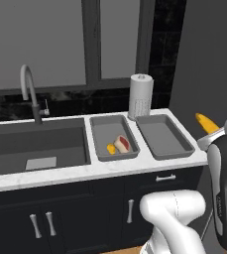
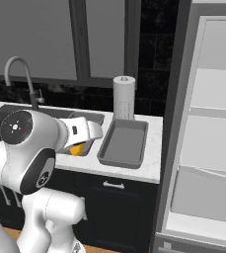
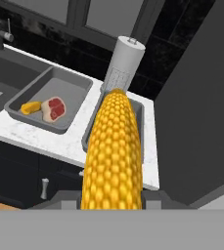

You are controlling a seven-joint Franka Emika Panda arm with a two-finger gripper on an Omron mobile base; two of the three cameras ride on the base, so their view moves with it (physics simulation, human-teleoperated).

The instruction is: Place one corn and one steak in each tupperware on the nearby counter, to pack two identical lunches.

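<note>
My gripper [image 3: 112, 199] is shut on a yellow corn [image 3: 113, 151], held in the air in front of the counter [image 1: 85, 171]. In the left base view the corn's tip [image 1: 206, 122] sticks out to the right of the counter's end. Two grey tupperware trays lie side by side on the counter. In the left tupperware [image 1: 96, 141] lie a small corn [image 1: 111, 149] and a steak [image 1: 122, 144], which the hand view shows as corn [image 3: 30, 107] and steak [image 3: 53, 108]. The right tupperware [image 1: 163, 135] holds nothing, and in the hand view the right tupperware [image 3: 139, 113] lies partly behind the held cob.
A paper towel roll [image 1: 140, 96] stands just behind the trays. A dark sink [image 1: 35, 149] with a curved faucet [image 1: 29, 92] lies to their left. An open fridge [image 2: 208, 123] with pale shelves stands right of the counter. My own arm [image 2: 30, 148] hides part of the counter.
</note>
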